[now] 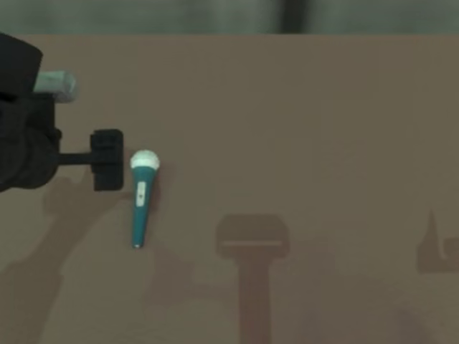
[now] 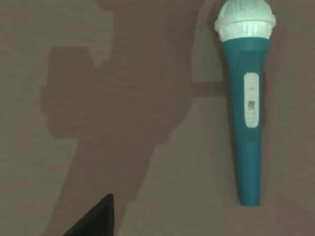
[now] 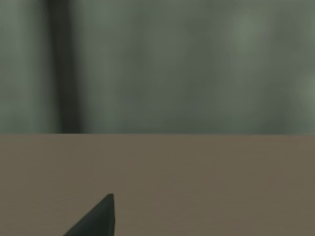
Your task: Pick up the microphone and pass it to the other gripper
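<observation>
The microphone (image 1: 140,201) lies flat on the brown table at the left. Its pale rounded head points to the far edge, and its teal handle with a white label tapers toward the near edge. My left gripper (image 1: 107,159) hovers just left of the head, apart from it and open with nothing in it. In the left wrist view the microphone (image 2: 248,113) lies whole off to one side, and only one black fingertip (image 2: 101,219) shows. My right gripper is outside the top view. One fingertip (image 3: 103,216) of it shows over bare table, holding nothing.
Arm shadows fall across the brown table (image 1: 308,129), one near the middle front (image 1: 252,244) and one at the right edge. The table's far edge (image 1: 229,34) meets a dim grey backdrop. A dark upright post (image 3: 61,64) stands behind it.
</observation>
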{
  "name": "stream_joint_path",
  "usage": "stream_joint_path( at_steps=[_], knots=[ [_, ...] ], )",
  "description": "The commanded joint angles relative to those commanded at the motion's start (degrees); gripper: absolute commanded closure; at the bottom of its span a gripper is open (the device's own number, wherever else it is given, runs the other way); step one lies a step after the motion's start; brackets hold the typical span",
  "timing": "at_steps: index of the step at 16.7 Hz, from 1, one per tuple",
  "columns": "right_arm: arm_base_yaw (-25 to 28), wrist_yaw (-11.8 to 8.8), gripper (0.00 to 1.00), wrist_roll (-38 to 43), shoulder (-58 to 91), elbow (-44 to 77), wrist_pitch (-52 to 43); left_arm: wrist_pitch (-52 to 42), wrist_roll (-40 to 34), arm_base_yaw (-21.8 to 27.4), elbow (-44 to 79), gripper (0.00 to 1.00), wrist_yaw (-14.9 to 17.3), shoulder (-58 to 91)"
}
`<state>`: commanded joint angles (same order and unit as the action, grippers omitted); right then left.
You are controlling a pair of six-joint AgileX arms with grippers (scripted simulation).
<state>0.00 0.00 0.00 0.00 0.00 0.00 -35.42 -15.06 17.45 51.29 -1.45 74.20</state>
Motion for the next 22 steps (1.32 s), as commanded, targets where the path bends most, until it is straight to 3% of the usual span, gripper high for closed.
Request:
stream_joint_path(
  at_steps=[6, 11, 17, 22],
  knots=[
    [0.00, 0.00, 0.00, 0.00, 0.00, 0.00, 0.00, -11.63, -5.45, 5.08, 15.87, 0.00, -0.39, 24.03],
    [0.00, 0.00, 0.00, 0.00, 0.00, 0.00, 0.00, -15.62, -7.26, 6.64, 20.73, 0.00, -0.55, 31.65],
    [0.00, 0.00, 0.00, 0.00, 0.00, 0.00, 0.00, -14.56, -7.10, 6.37, 20.15, 0.00, -0.52, 32.15],
    [0.00, 0.00, 0.00, 0.00, 0.00, 0.00, 0.00, -3.32, -6.70, 6.18, 16.18, 0.00, -0.46, 39.00]
  ],
)
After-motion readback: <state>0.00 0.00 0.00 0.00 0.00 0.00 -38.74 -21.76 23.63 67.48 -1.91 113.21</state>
